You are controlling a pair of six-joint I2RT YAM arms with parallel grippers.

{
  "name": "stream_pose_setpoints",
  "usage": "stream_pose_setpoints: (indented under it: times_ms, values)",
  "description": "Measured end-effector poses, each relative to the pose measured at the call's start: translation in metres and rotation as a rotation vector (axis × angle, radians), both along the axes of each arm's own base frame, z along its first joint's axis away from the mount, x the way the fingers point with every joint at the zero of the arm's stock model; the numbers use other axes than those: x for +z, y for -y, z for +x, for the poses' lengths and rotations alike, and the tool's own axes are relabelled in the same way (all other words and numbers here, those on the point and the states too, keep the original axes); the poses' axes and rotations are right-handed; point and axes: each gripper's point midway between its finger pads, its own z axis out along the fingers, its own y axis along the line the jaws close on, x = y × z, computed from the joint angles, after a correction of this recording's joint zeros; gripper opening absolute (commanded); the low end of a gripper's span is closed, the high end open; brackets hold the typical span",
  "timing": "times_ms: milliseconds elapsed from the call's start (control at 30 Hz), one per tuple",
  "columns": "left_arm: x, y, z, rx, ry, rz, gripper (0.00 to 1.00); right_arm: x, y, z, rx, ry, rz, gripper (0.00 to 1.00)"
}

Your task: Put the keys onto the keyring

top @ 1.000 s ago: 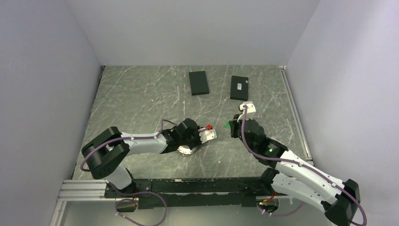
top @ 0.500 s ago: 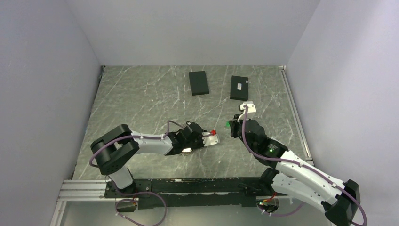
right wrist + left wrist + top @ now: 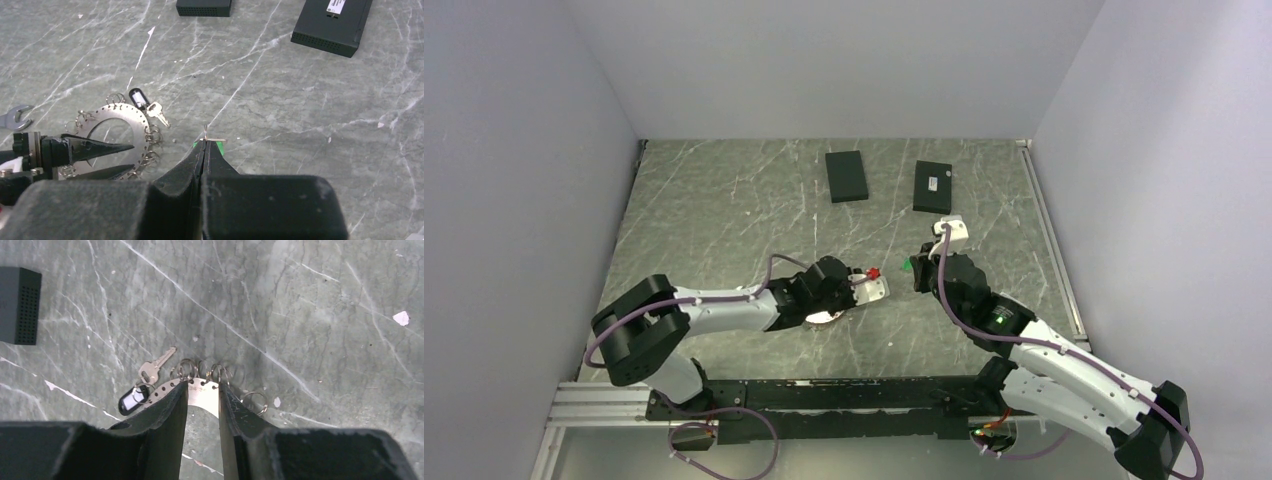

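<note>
The keyring [image 3: 204, 392] lies near the middle of the counter [image 3: 724, 200], toward its near edge, at the tip of the left arm. The left end effector [image 3: 203, 385] is partly closed over the flat metal band of the keyring. The band fills the gap between the two fingers, both fingertips over the band near its outer edge, side by side along it. Several small wire rings [image 3: 252, 401] hang from holes along the outer edge of the band. A silver key [image 3: 156, 365] with a black tag [image 3: 130, 401] rests on the counter just beside the band, and its loop meets the edge of the keyring. The right end effector [image 3: 205, 142] is fully closed, with its fingertips pinching a small metal piece with a wire loop [image 3: 207, 132]. A green tag shows at the tips. This end effector is held to the right of the keyring, apart from it. A small wrench [image 3: 14, 116] lies beyond the keyring on the left arm's side. Two flat black boxes [image 3: 846, 176] [image 3: 933, 186] sit at the far side of the counter, well apart from both arms.
</note>
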Motion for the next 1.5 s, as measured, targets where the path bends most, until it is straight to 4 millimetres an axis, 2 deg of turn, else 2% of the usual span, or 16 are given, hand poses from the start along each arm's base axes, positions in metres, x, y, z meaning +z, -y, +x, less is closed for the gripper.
stream_pose_setpoints:
  times_ms: [100, 300, 467, 500, 533, 600, 633, 800, 933, 1000, 1067, 1267, 1400, 1500]
  values:
    - [-0.007, 0.002, -0.004, 0.02, -0.018, 0.007, 0.33, -0.001, 0.0, 0.0, 0.0, -0.002, -0.002, 0.0]
    - [-0.042, 0.006, -0.008, 0.061, -0.074, 0.076, 0.37, -0.001, 0.0, 0.0, 0.0, -0.002, -0.002, 0.0]
    - [-0.041, 0.009, 0.001, 0.135, -0.064, 0.075, 0.36, -0.001, 0.0, 0.0, 0.0, -0.001, -0.001, 0.0]
    - [-0.041, 0.01, 0.001, 0.135, -0.063, 0.076, 0.33, -0.001, 0.0, 0.0, 0.0, -0.001, -0.001, 0.0]
    - [-0.041, 0.01, 0.002, 0.146, -0.058, 0.078, 0.27, -0.001, 0.0, 0.0, 0.0, -0.001, -0.001, 0.0]
    - [-0.043, 0.009, 0.002, 0.166, -0.051, 0.085, 0.03, -0.002, 0.0, -0.001, 0.001, -0.002, -0.003, 0.0]
    - [-0.044, 0.008, 0.002, 0.172, -0.044, 0.093, 0.0, -0.003, 0.0, -0.001, 0.001, -0.003, -0.003, 0.0]
    - [-0.037, 0.012, 0.005, 0.191, -0.013, 0.089, 0.0, -0.002, 0.0, -0.001, 0.001, 0.0, -0.002, 0.0]
    - [-0.034, 0.008, 0.0, 0.182, -0.037, 0.094, 0.0, -0.001, 0.001, -0.001, 0.001, 0.002, 0.001, 0.0]
    - [-0.021, 0.006, -0.003, 0.177, -0.064, 0.066, 0.01, -0.001, 0.001, -0.001, 0.001, 0.002, 0.001, 0.0]
    - [0.001, 0.005, -0.005, 0.166, -0.107, -0.005, 0.03, -0.001, 0.0, -0.001, 0.001, 0.002, 0.001, 0.0]
    - [0.093, -0.003, -0.014, 0.114, -0.174, -0.282, 0.07, -0.003, 0.0, 0.0, 0.001, -0.004, -0.007, 0.0]
    - [0.147, -0.02, -0.021, 0.094, -0.165, -0.432, 0.09, -0.003, -0.005, 0.002, 0.015, -0.015, -0.015, 0.0]
    - [0.176, -0.035, -0.019, 0.099, -0.134, -0.513, 0.08, 0.001, -0.009, 0.005, 0.028, -0.018, -0.006, 0.0]
